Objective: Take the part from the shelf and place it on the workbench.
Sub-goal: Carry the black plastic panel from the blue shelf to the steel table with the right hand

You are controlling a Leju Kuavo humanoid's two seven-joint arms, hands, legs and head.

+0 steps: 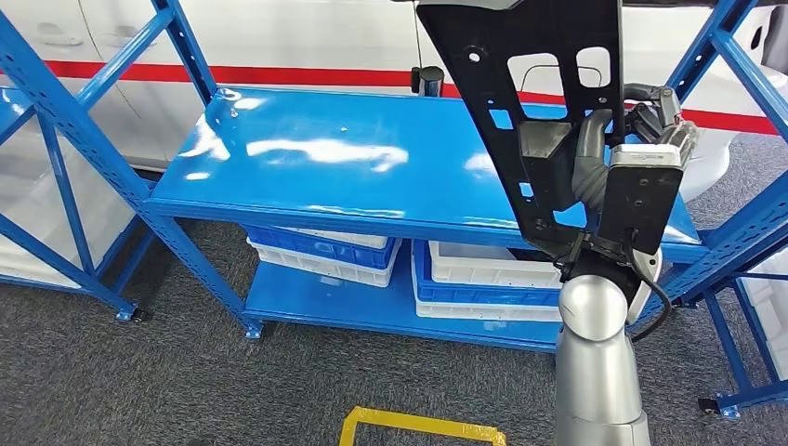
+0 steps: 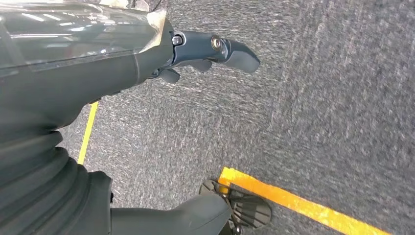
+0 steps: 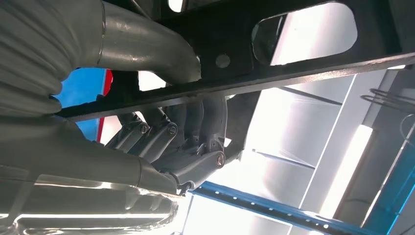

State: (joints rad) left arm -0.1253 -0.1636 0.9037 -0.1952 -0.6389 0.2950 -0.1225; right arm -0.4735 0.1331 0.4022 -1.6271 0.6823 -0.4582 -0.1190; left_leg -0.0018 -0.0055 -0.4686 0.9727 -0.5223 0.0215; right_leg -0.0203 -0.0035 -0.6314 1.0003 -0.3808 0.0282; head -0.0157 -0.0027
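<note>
- At the centre of the head view stands the blue shelf (image 1: 316,163), its glossy top board bare; white and blue bins (image 1: 325,249) sit on the lower board.
- The left hand (image 2: 210,51) hangs over grey carpet with yellow floor tape (image 2: 293,203), fingers apart, grasping nothing.
- At one o'clock the black part (image 1: 534,102), a flat plate with cut-outs, is lifted clear above the shelf top, tilted.
- The right hand (image 1: 641,139) grasps the part: thumb on one face, dark fingers (image 3: 195,122) curled round the other.
</note>
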